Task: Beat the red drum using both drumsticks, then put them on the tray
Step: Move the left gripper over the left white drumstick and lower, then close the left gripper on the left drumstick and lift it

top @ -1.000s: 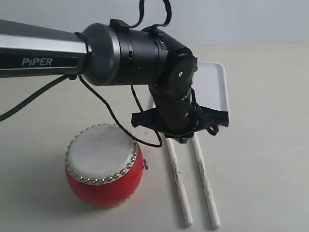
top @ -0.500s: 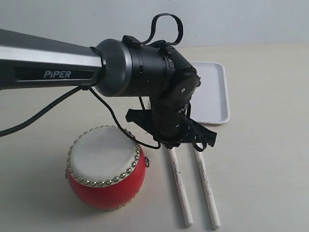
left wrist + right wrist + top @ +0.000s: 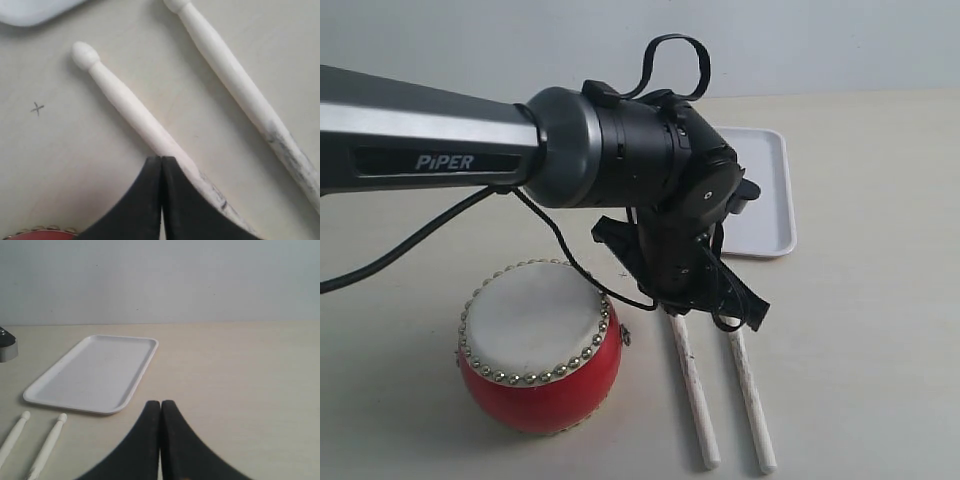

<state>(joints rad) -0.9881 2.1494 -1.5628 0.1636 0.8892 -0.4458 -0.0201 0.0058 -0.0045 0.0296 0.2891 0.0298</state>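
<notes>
Two slim pale wooden drumsticks (image 3: 692,395) lie on the counter (image 3: 880,330), right of the glossy red barrel drum (image 3: 538,345), nearer than the flat white plastic tray (image 3: 767,190); left tool (image 3: 161,167) hangs over them pinched closed, right tool (image 3: 160,410) closed too but away from them, both empty; descending unopened, it'd likely roll a stick away.

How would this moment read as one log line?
left jaws: shut, over drumsticks | right jaws: shut, empty | drumsticks: both on table beside red drum | tray: empty

Drum (image 3: 538,345) left of two side-by-side drumsticks (image 3: 694,395), tray (image 3: 770,190) behind them, all on table (image 3: 880,330)
</notes>
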